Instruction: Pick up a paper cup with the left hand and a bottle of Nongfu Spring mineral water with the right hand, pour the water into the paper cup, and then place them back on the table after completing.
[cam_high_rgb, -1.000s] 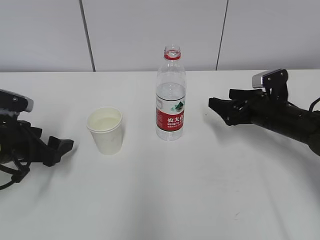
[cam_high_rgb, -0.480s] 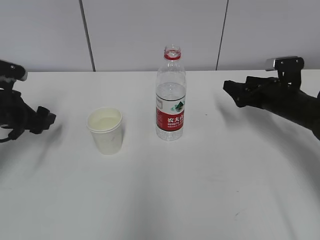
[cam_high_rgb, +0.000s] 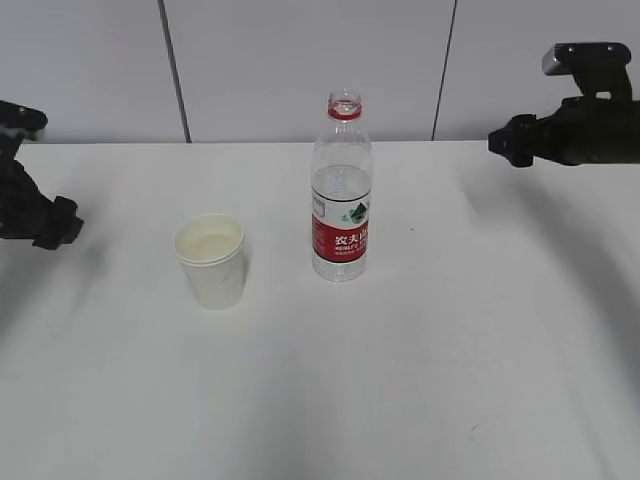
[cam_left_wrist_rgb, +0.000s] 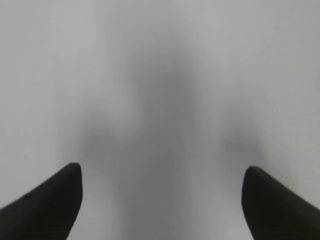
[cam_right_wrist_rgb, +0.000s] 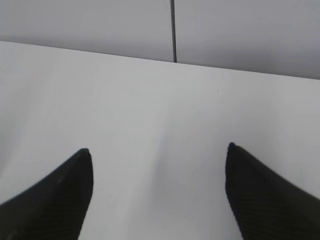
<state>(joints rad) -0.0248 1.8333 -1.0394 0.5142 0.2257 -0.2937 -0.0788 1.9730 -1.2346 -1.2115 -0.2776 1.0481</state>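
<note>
A white paper cup (cam_high_rgb: 211, 261) stands upright on the white table (cam_high_rgb: 420, 360), left of centre. A clear uncapped water bottle (cam_high_rgb: 341, 190) with a red label and red neck ring stands upright to its right, partly filled with clear water. My left gripper (cam_high_rgb: 55, 224) is at the far left edge, well away from the cup; the left wrist view shows it (cam_left_wrist_rgb: 160, 200) open over bare table. My right gripper (cam_high_rgb: 510, 142) is raised at the upper right, far from the bottle; the right wrist view shows it (cam_right_wrist_rgb: 159, 185) open and empty.
A grey panelled wall (cam_high_rgb: 300, 60) runs behind the table's back edge; it also shows in the right wrist view (cam_right_wrist_rgb: 240, 30).
Both arms have drawn back and up, the left toward the left edge, the right toward the upper right. The cup and bottle have not moved.
</note>
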